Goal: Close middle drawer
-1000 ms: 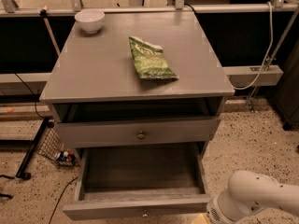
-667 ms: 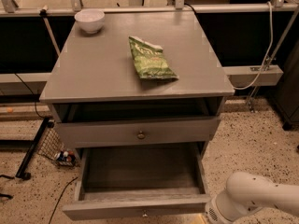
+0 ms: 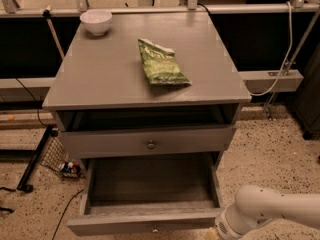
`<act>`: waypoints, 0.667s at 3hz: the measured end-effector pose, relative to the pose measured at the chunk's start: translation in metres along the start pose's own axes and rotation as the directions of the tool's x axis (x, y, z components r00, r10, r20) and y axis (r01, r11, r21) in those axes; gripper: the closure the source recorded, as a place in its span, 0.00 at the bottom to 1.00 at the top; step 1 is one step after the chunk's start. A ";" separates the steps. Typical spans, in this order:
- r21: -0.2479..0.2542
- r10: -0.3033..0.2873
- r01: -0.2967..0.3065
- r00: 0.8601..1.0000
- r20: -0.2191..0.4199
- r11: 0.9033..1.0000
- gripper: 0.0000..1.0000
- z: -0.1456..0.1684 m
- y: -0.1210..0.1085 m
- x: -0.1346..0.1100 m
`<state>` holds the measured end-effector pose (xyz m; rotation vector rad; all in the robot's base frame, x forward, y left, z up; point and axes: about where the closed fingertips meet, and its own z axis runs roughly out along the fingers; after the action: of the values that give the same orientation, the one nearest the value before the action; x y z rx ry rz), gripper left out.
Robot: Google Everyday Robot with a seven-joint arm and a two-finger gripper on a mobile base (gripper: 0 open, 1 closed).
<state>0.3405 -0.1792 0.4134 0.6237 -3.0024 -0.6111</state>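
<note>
The middle drawer (image 3: pixel 145 223) is pulled far out of the grey cabinet. Its low front panel, with a tiny knob (image 3: pixel 155 229), lies along the bottom of the camera view, and its bare grey box interior (image 3: pixel 150 181) is empty. My white arm (image 3: pixel 272 211) comes in from the lower right. My gripper (image 3: pixel 212 234) sits at the wrist end, just beside the right end of the drawer's front panel, and the frame's bottom edge cuts most of it off.
Above it, a taller drawer front with a larger knob (image 3: pixel 150 144) stands slightly out, with a dark gap over it. A green chip bag (image 3: pixel 161 63) and a white bowl (image 3: pixel 96 21) lie on the cabinet top (image 3: pixel 100 79). A wire rack (image 3: pixel 55 154) stands on the floor at left.
My arm's wrist end has edged a little to the left, closer to the right end of the open drawer's front. The drawer has not moved.
</note>
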 end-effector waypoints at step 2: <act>-0.001 0.000 0.000 1.000 0.002 1.000 1.00 0.004 -0.001 -0.001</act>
<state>0.3415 -0.1786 0.4091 0.6238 -3.0034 -0.6134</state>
